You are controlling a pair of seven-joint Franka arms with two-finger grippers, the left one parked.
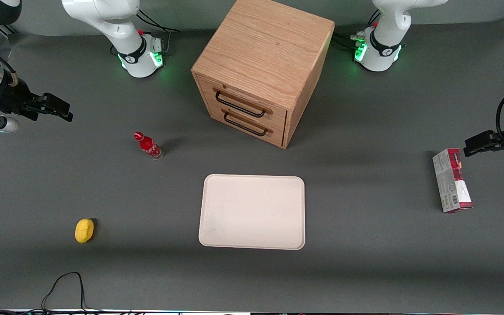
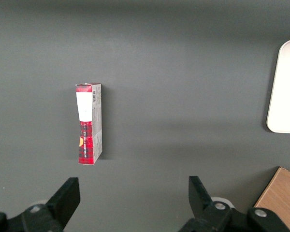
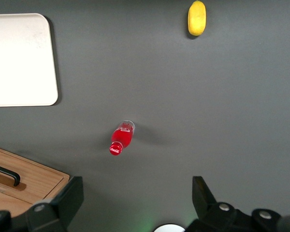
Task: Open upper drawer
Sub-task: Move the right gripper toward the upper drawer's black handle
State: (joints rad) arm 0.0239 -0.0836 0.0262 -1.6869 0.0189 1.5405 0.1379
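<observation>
The oak cabinet point(image 1: 263, 48) stands at the middle of the table, farther from the front camera than the tray. Its upper drawer point(image 1: 278, 114), just under the top panel, has a long black wire handle point(image 1: 239, 105) and looks shut; the matching lower drawer point(image 1: 274, 133) sits below it. My right gripper point(image 1: 61, 109) hovers above the table toward the working arm's end, well apart from the cabinet. It is open and empty, with the fingers wide apart in the right wrist view point(image 3: 137, 188). A corner of the cabinet front point(image 3: 34, 179) with one handle end point(image 3: 7, 175) shows there.
A red bottle point(image 1: 148, 146) stands between the gripper and the cabinet, also in the right wrist view point(image 3: 122, 137). A yellow fruit point(image 1: 84, 230) lies nearer the front camera. A white tray point(image 1: 252, 181) lies in front of the cabinet. A red-and-grey box point(image 1: 452, 180) lies toward the parked arm's end.
</observation>
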